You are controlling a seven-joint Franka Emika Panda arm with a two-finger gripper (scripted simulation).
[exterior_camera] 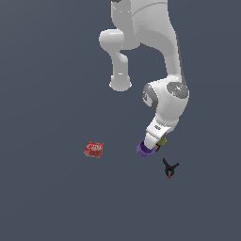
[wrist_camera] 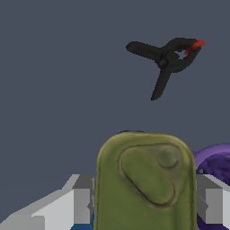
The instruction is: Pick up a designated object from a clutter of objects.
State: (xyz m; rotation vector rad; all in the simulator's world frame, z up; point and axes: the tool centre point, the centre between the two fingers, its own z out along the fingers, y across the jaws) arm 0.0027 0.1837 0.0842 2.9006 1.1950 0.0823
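Note:
The designated object (wrist_camera: 146,179), a small box with an olive-green top, fills the gap between my gripper's (wrist_camera: 146,204) grey fingers (wrist_camera: 83,200). Both fingers press flush against its sides, so the gripper is shut on it. A sliver of blue shows at the box's edges. In the exterior view my gripper (exterior_camera: 157,145) is low over the floor and only a small olive corner of the box (exterior_camera: 162,140) shows beside the hand. The purple cup (wrist_camera: 215,164) (exterior_camera: 144,149) stands right beside the box. Whether the box rests on the floor cannot be told.
A black clamp with a red tip (wrist_camera: 168,60) (exterior_camera: 170,168) lies a short way from the gripper, towards the exterior view's right. A flat red packet (exterior_camera: 94,149) lies apart on the exterior view's left. The floor is plain dark grey.

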